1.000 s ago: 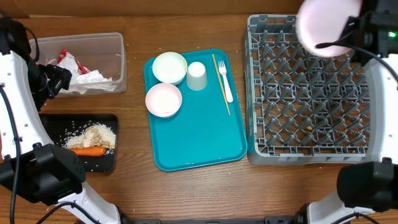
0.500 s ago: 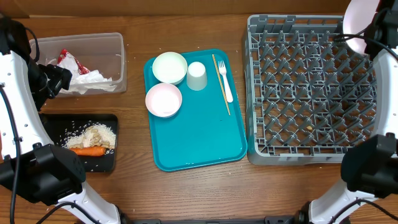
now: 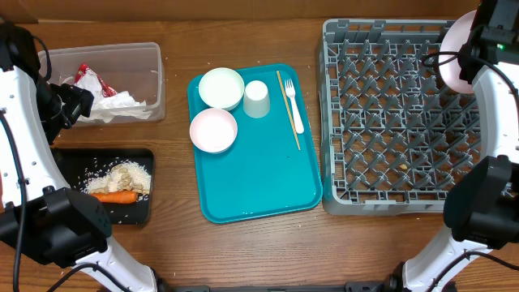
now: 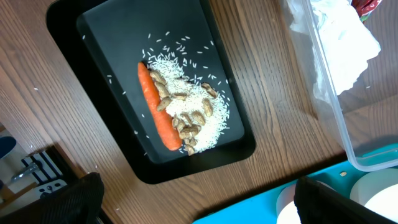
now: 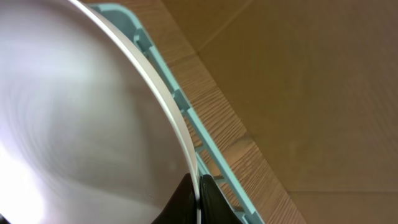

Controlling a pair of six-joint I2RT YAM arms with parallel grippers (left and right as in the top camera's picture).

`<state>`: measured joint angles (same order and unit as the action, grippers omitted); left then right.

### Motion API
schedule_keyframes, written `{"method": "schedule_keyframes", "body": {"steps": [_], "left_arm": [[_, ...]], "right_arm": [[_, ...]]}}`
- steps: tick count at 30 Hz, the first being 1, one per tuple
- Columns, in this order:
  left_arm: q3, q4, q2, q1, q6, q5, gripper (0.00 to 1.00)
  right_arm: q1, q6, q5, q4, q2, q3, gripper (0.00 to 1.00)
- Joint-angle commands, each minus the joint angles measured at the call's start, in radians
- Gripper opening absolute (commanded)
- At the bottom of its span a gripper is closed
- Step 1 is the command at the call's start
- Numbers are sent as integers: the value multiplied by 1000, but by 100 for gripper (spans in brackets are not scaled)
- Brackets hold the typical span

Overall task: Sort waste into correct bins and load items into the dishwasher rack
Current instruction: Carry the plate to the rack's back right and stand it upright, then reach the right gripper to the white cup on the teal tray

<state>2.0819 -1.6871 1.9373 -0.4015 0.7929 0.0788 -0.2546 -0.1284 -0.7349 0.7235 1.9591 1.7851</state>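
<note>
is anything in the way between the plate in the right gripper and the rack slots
Nothing visible. The right gripper holds the plate tilted over the far right corner of the rack, where the pegs in view are bare. The right arm hides the right edge, so that strip is unknown.

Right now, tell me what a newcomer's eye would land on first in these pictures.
The bright teal tray mid-table grabs attention first, carrying a white bowl, a pale pink bowl, a cup and a fork. Next is the pale pink plate, gripped at its rim by the right gripper above the far right corner of the grey rack. At the left, an orange carrot lies beside white rice and peanuts in the black tray.
</note>
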Motion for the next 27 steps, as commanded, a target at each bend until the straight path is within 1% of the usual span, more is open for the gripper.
{"method": "schedule_keyframes", "body": {"steps": [1, 4, 5, 6, 8, 9, 10, 11, 12, 16, 19, 20, 23, 24, 27], "left_arm": [[-1, -2, -28, -4, -4, -1, 100], [-1, -2, -28, -4, -3, -1, 100], [-1, -2, -28, -4, -4, -1, 100], [-1, -2, -28, -4, -4, -1, 100], [-1, -3, -28, -3, -4, -1, 100], [-1, -2, -28, -3, -3, -1, 100], [-1, -2, -28, -3, -4, -1, 100], [-1, -2, -28, -3, -4, -1, 100], [-1, -2, -28, -3, -4, -1, 100], [-1, -2, -28, -3, -4, -1, 100], [-1, -2, -28, -3, -4, -1, 100], [-1, -2, -28, -3, -4, -1, 100], [-1, -2, -28, -3, -4, -1, 100], [-1, -2, -28, -3, -4, -1, 100], [-1, -2, -28, -3, -4, -1, 100]], "right_arm": [[4, 0, 7, -13, 0, -37, 5], [5, 2, 42, -11, 0, -48, 7], [10, 1, 105, -2, -1, -47, 14], [16, 1, 131, 1, -1, -47, 25], [33, 1, 176, 4, -3, -47, 58], [43, 1, 191, 4, -6, -46, 69], [59, 2, 200, 4, -7, -42, 87], [74, 2, 200, 4, -9, -37, 96], [91, 2, 200, 3, -11, -31, 100], [167, 34, 229, 4, -23, 7, 100], [230, 61, 319, 23, -31, 43, 100], [277, 85, 432, 42, -34, 65, 100], [348, 103, 663, 59, -36, 73, 100], [389, 103, 822, 66, -34, 73, 100], [449, 103, 1031, 67, -33, 71, 100]]}}
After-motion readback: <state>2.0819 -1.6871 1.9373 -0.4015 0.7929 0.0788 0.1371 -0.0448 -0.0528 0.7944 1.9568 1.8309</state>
